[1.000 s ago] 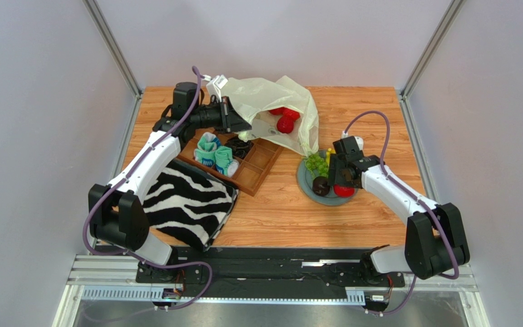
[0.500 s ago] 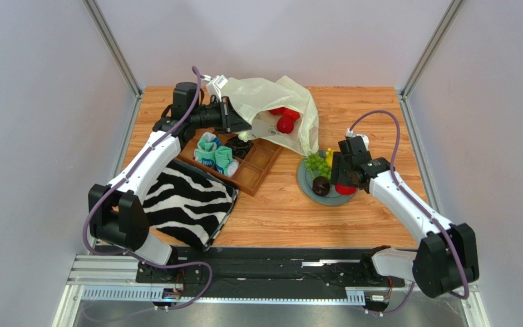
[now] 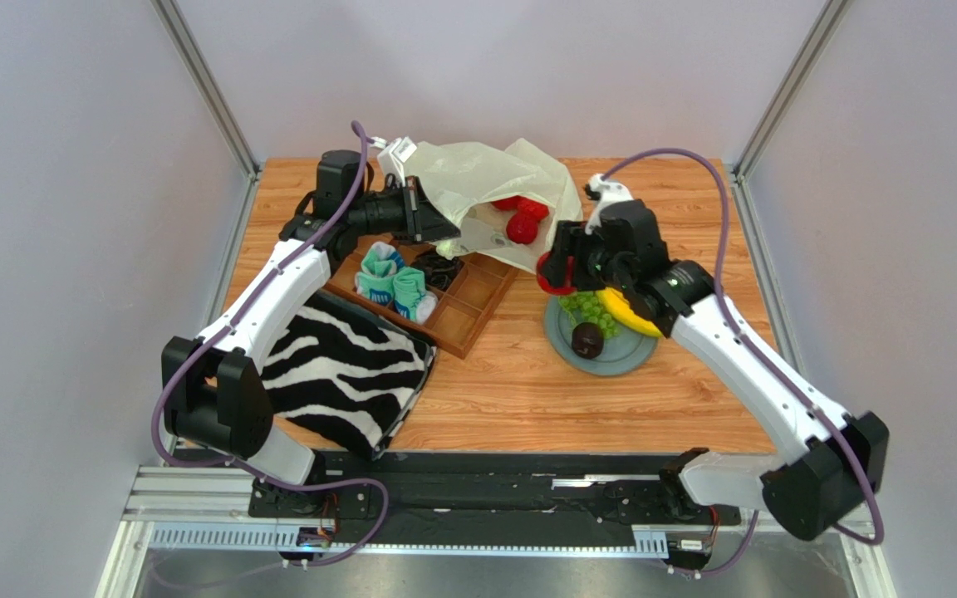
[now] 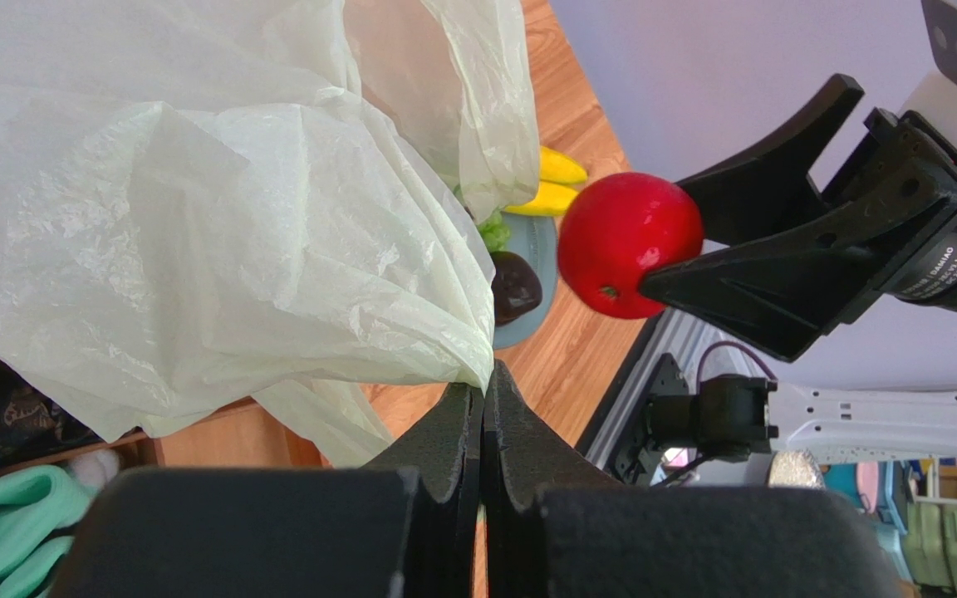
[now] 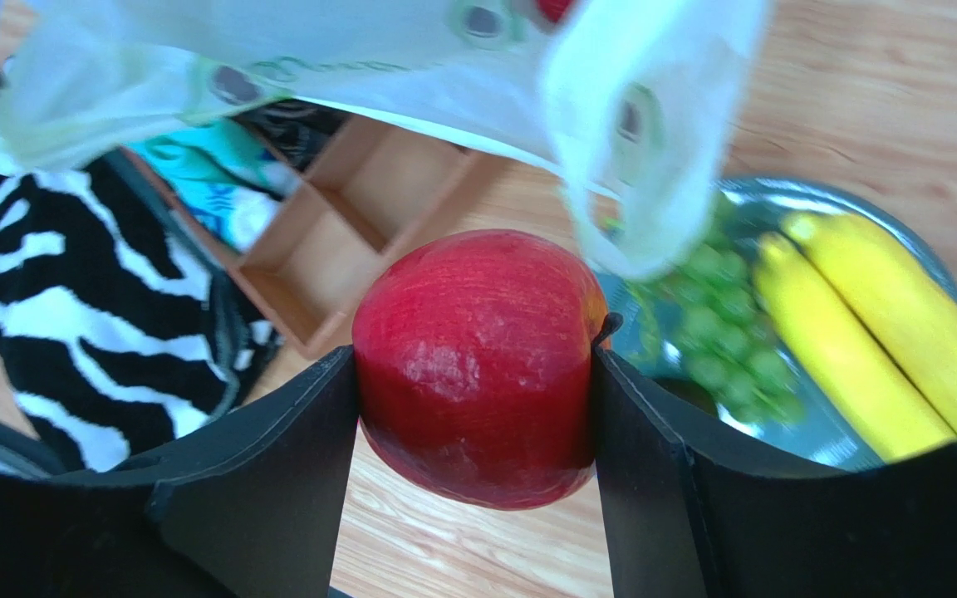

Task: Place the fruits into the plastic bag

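My right gripper [image 3: 556, 272] is shut on a glossy red fruit [image 5: 477, 361] and holds it in the air beside the mouth of the pale plastic bag [image 3: 496, 187]; the fruit also shows in the left wrist view [image 4: 628, 244]. My left gripper [image 4: 486, 380] is shut on the bag's edge [image 4: 465, 355] and holds it up. Red fruits [image 3: 521, 222] lie inside the bag. On the grey plate [image 3: 627, 355] lie a dark purple-brown fruit [image 3: 587, 339], green grapes [image 3: 587, 308] and yellow bananas [image 3: 631, 314].
A wooden divided tray [image 3: 471, 299] holds teal-and-white rolled socks [image 3: 394, 282] left of the plate. A zebra-striped cloth [image 3: 340, 368] lies at the front left. Grey walls stand at both sides.
My right gripper has lifted the red fruit off the plate and carried it up and to the left, toward the bag's mouth. The left arm has stayed still, holding the bag.
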### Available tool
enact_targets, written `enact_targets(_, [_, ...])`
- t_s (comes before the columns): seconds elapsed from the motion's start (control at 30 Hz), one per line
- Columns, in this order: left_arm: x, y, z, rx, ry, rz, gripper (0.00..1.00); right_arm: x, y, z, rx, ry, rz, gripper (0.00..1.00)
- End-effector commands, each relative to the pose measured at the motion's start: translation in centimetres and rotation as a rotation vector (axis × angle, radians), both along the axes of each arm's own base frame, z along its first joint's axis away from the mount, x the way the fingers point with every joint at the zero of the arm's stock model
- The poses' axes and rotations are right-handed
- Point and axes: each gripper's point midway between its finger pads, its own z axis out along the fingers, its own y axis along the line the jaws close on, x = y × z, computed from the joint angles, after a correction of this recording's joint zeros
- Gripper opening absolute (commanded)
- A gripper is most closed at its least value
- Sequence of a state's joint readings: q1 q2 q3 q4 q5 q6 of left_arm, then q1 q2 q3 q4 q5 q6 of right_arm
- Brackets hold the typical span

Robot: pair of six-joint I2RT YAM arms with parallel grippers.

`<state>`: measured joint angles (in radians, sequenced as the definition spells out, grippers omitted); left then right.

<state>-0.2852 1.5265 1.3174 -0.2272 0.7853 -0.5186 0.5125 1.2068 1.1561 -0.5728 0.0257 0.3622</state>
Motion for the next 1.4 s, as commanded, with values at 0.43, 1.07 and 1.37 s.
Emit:
enact_targets(0.43, [-0.2, 0.0, 3.2, -0.043, -0.074, -0.016, 0.00, 12.8, 9.5, 0.7, 0.019, -0.101, 0.033, 0.35])
enact_targets(1.07, [-0.3, -0.1, 3.4, -0.048, -0.075, -0.020, 0.00, 23.6, 11.6, -5.3, 0.090, -0.197, -0.274, 0.40])
enact_targets(1.37, [-0.2, -0.1, 3.2, -0.045, -0.074, -0.020, 0.00, 25.3, 11.9, -7.9, 0.052, -0.186, -0.307, 0.69])
